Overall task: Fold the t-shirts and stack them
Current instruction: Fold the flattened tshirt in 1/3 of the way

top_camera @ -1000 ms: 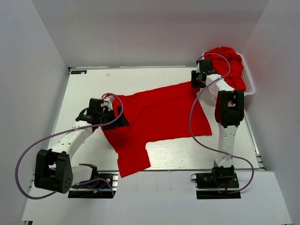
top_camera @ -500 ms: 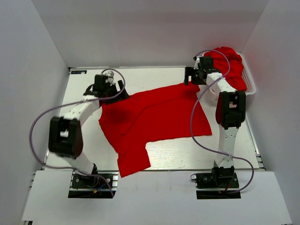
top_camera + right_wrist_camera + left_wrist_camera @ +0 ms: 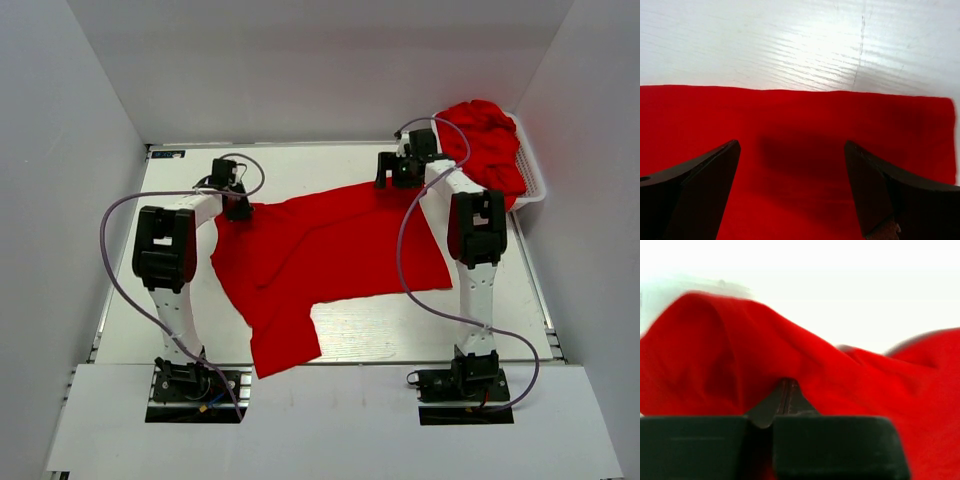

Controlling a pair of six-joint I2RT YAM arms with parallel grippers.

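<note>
Top external: t-shirt [image 3: 330, 250] on white table [image 3: 400, 330]

On table [image 3: 350, 345], 1 t-shirt [image 3: 330, 245] spread across the middle. At its far-left corner, left gripper [image 3: 238, 209]; above its far edge, right gripper [image 3: 384, 173]. Far right, basket [image 3: 536, 186] with heaped t-shirts [image 3: 485, 135] inside.

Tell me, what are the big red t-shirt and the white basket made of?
The t-shirt looks like soft, matte cloth, maybe cotton: it lies limp on the table and bunches into folds. The basket looks like hard white plastic, and its wall seems slotted; red t-shirts piled inside hide most of it.
</note>
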